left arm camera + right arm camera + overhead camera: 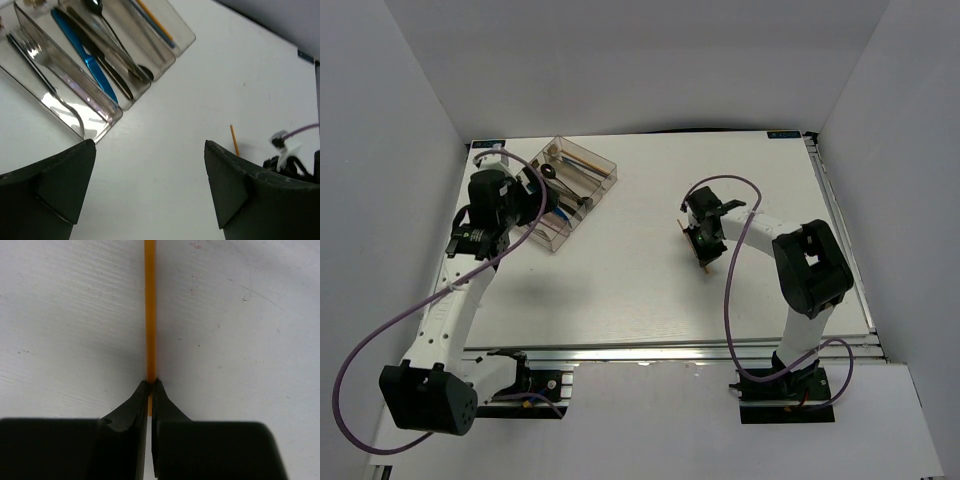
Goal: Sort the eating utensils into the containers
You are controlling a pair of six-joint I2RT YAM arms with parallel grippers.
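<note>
The clear organizer tray (pixel 560 245) stands at the back left. In the left wrist view the tray (pixel 107 120) holds a silver fork (pixel 37 52), a blue knife (pixel 82 55), black spoons (pixel 107 37) and thin chopsticks (pixel 155 22) in separate compartments. My left gripper (pixel 542 190) hovers beside the tray's near end, open and empty (pixel 150 185). My right gripper (pixel 699 245) is at the table's middle right, shut on an orange chopstick (pixel 150 305) that lies on the table. The chopstick's end pokes out in the top view (pixel 705 266) and also shows in the left wrist view (pixel 234 141).
The white table (pixel 620 290) has raised walls at the left, back and right. The right arm's purple cable (pixel 730 300) loops over the table's near right part. The two arm bases stand at the near edge.
</note>
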